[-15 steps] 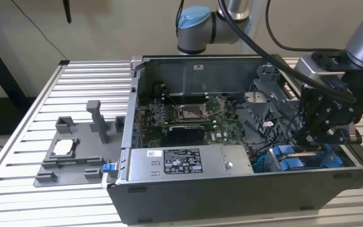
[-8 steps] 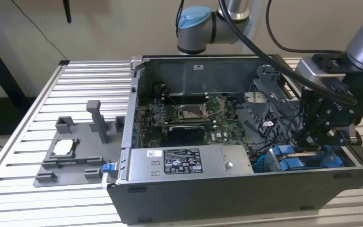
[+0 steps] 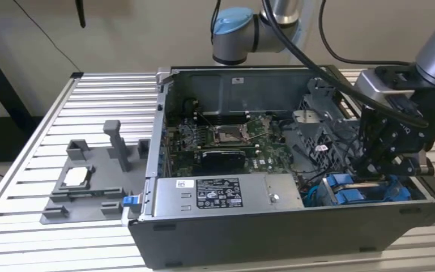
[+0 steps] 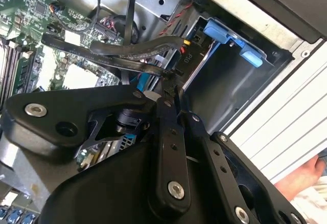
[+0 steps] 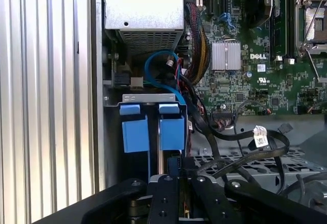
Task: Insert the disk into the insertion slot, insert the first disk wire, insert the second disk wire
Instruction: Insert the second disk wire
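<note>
The gripper (image 3: 378, 168) is lowered into the computer case (image 3: 293, 226), just above the insertion slot (image 3: 361, 192) (blue fittings); it is clenched.

An open computer case (image 3: 278, 226) stands on a ribbed metal bench (image 3: 111, 96). Inside lie a green motherboard (image 3: 225, 141) and a grey labelled power-supply box (image 3: 225, 192). A grey fixture tray (image 3: 89, 187) with upright posts sits beside the case.
</note>
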Controlling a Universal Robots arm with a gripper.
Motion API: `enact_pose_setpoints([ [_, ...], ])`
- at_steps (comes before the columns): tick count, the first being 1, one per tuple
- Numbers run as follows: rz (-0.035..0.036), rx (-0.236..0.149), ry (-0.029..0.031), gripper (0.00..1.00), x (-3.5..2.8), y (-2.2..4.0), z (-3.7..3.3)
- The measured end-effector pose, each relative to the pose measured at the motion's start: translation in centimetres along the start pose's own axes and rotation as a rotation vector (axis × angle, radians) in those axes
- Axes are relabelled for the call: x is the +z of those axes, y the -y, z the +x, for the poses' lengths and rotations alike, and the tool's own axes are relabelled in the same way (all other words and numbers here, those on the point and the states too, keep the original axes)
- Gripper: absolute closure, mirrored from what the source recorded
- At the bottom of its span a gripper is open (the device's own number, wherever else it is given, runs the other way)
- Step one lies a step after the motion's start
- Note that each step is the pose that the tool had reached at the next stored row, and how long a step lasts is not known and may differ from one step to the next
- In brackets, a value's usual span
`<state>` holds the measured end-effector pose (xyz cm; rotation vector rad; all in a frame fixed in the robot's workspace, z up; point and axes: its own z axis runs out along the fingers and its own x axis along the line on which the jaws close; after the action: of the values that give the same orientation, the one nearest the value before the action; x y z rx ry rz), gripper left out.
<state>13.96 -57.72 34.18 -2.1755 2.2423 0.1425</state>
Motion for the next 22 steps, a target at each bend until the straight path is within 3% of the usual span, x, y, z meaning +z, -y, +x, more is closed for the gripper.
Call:
enact_pose_setpoints([
  [8, -0.0001, 0.000, 0.0005, 0.84, 0.43, 0.05, 0.05],
  [17, 0.0000, 0.000, 0.0004, 0.84, 0.47, 0.05, 0.05],
  [19, -0.0001, 0.000, 0.0007, 0.82, 0.49, 0.05, 0.05],
  [20, -0.0001, 0.000, 0.0006, 0.76, 0.49, 0.05, 0.05],
  [22, -0.0005, 0.000, 0.0007, 0.76, 0.18, 0.03, 0.03],
])
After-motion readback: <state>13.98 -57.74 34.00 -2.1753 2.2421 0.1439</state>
